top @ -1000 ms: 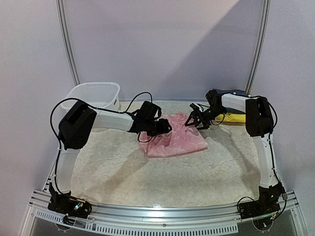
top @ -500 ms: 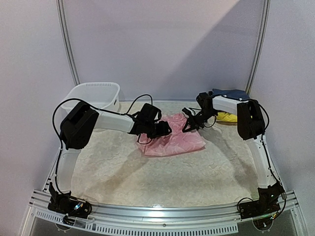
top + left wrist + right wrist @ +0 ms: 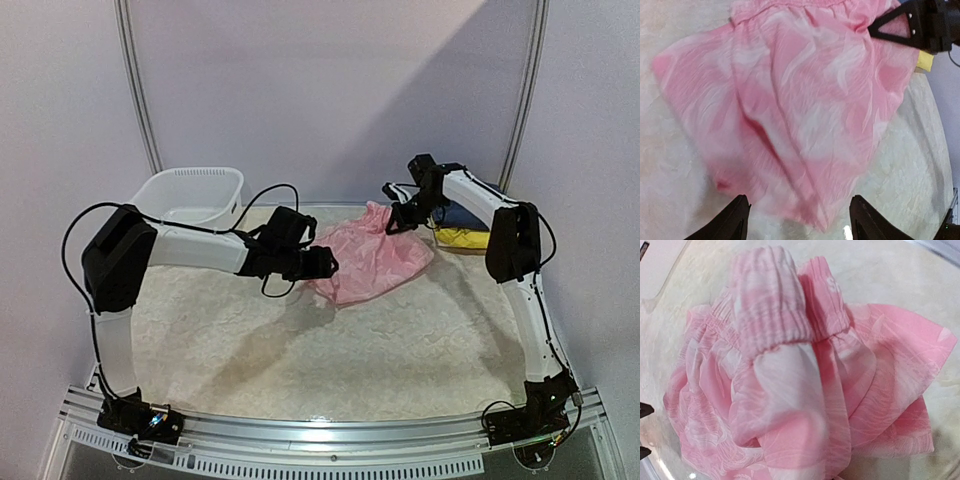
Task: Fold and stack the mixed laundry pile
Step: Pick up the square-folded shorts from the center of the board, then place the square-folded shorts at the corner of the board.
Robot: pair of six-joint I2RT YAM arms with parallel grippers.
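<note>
The pink crinkly garment [image 3: 382, 262] lies in the middle of the table, its elastic waistband end lifted toward the back. My right gripper [image 3: 398, 220] is shut on that raised end. In the right wrist view the bunched pink garment [image 3: 790, 390] hides the fingers. My left gripper [image 3: 322, 264] hovers at the garment's left edge, open. In the left wrist view its fingertips [image 3: 736, 220] stand wide apart over the hem of the pink garment [image 3: 805, 115] with nothing between them. A yellow garment [image 3: 462, 239] and a navy one [image 3: 464, 216] lie stacked at the back right, behind the right arm.
A white slotted basket [image 3: 190, 195] stands at the back left corner. The table top is a pale textured mat [image 3: 330, 350]. Metal frame posts [image 3: 137, 90] rise at the back on both sides.
The right gripper has shut on the pink garment's waistband end and pulled it up and back to the right. The garment slid right with it. The left gripper backed off leftward and opened wider.
</note>
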